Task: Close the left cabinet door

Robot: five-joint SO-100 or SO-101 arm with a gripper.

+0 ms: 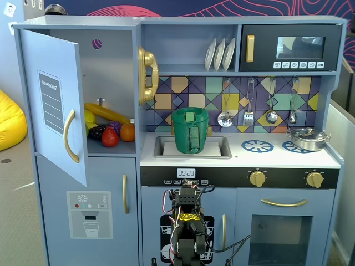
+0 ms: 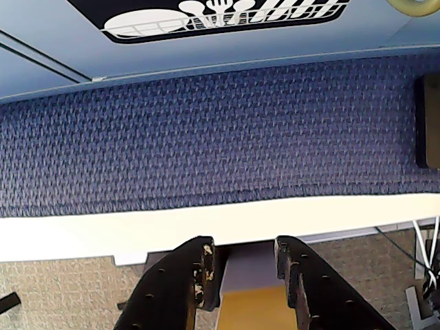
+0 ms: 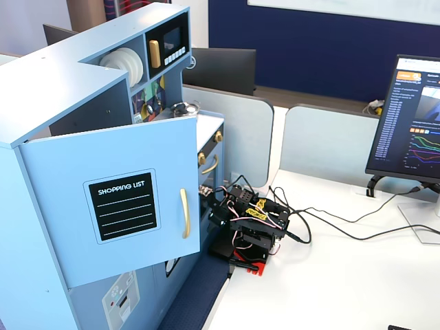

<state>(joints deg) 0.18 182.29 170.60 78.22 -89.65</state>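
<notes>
The left cabinet door is light blue with a black SHOPPING LIST panel and a curved gold handle. It stands swung wide open at the toy kitchen's upper left, as both fixed views show. The black arm sits folded low in front of the kitchen's middle, well below and to the right of the door. In the wrist view my gripper points down over the white table edge, its jaws apart with nothing between them.
The open cabinet holds toy fruit. A gold phone hangs beside it and a green pot sits in the sink. Below is the water-dispenser door. A monitor and cables are on the white table.
</notes>
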